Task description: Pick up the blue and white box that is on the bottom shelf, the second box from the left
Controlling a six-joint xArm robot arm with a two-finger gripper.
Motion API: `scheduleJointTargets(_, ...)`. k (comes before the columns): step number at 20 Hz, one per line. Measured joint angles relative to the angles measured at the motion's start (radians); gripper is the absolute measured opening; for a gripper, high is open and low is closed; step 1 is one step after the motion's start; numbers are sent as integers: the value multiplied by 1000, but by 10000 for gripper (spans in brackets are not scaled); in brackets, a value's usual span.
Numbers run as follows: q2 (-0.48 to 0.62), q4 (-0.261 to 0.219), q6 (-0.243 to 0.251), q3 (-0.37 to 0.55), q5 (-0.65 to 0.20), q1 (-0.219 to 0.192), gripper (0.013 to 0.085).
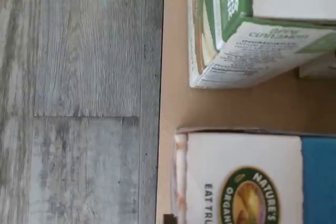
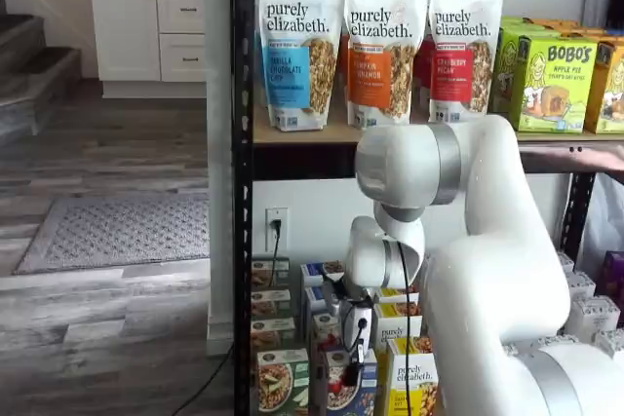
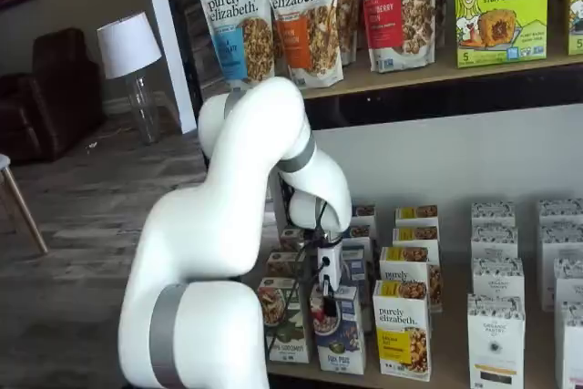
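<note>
The white-bodied claw with black fingers (image 3: 327, 309) hangs at the top of the small upright blue and white carton (image 3: 338, 334) at the front of the bottom shelf (image 3: 455, 366); whether its fingers grip cannot be told. A green-fronted carton (image 3: 282, 321) stands just left, a yellow-fronted carton (image 3: 404, 330) just right, more cartons behind. The blue carton stands upright, front outward.

Blue and white box (image 3: 339, 342), upright, directly beneath gripper (image 3: 327, 311), front row of bottom shelf (image 3: 455, 373), granola bowl pictured
</note>
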Motion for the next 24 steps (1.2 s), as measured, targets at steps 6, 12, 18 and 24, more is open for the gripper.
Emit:
scheduleJointTargets(6, -3, 6, -5, 3, 4, 0, 450)
scheduleJointTargets(12, -11, -4, 2, 13, 9, -2, 410)
scheduleJointTargets(18, -45, 32, -30, 59, 5, -1, 410)
scheduleJointTargets(24, -105, 76, -65, 151, -28, 6, 410)
